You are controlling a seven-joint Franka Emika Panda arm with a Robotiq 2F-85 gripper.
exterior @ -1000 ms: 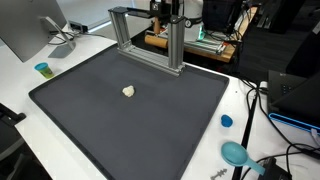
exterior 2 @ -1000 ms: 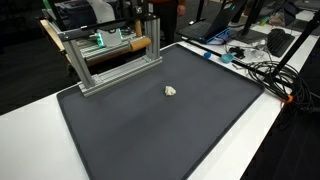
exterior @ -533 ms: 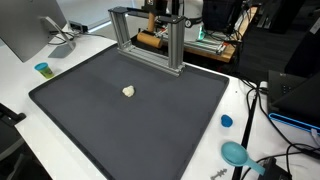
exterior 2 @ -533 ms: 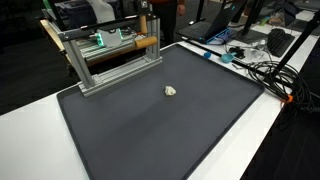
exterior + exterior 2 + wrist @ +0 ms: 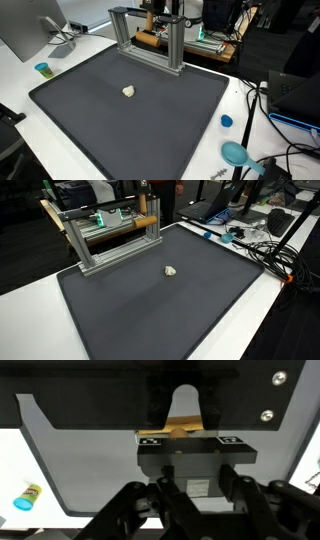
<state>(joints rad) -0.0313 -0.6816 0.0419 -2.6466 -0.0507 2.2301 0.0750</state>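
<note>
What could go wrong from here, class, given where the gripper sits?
1. The gripper hangs just behind the metal frame, so a careless sweep might strike a post.
2. Loose cables lie on the white table beside the mat; a wide swing could snag them.

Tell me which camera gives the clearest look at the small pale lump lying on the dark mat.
An exterior view shows the small pale lump best: it lies alone on the dark mat, unobstructed and slightly larger. It is also plain in the exterior view from the opposite side, slightly smaller. The wrist view does not show it.
</note>
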